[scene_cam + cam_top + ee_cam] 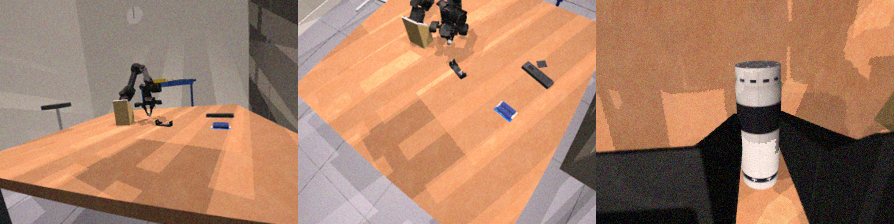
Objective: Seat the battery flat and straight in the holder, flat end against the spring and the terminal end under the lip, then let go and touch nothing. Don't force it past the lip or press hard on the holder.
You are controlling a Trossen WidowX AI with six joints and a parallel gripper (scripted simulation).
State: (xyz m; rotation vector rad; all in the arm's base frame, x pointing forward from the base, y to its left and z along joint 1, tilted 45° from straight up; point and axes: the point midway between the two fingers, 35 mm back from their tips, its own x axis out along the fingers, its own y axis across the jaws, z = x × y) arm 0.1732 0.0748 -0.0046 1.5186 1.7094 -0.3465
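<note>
Gripper (449, 38) (149, 112) (757, 119): clenched on the battery (449, 42) (149, 114) (758, 120), one finger against each side. In the wrist view the battery stands lengthwise between the fingers, its flat grey end projecting beyond them.

Location, taken from the holder (457, 69) (164, 125): the battery is near it, on the arm's side, and appears raised above the table (487, 166) (177, 173). It is not seated. Which holder end carries the spring cannot be made out.

Risks, in the inspector's judgement. The curved casing could roll or pivot in the grip if the holder's edge is struck off-centre. A wrist turn not matched to the holder's slant could bring the battery down crosswise. Lowering the terminal end before it is under the lip could jam it and invite forcing. Downward pressure could skid the small holder. Uneven release could drag the battery out of line.

Outward from the holder: the tan block (417, 33) (122, 113) stands beyond the battery, beside the arm, and could be clipped by a sideways swing. The blue battery pack (506, 110) (221, 125) and black bar (537, 74) (220, 115) lie well apart from the holder.
</note>
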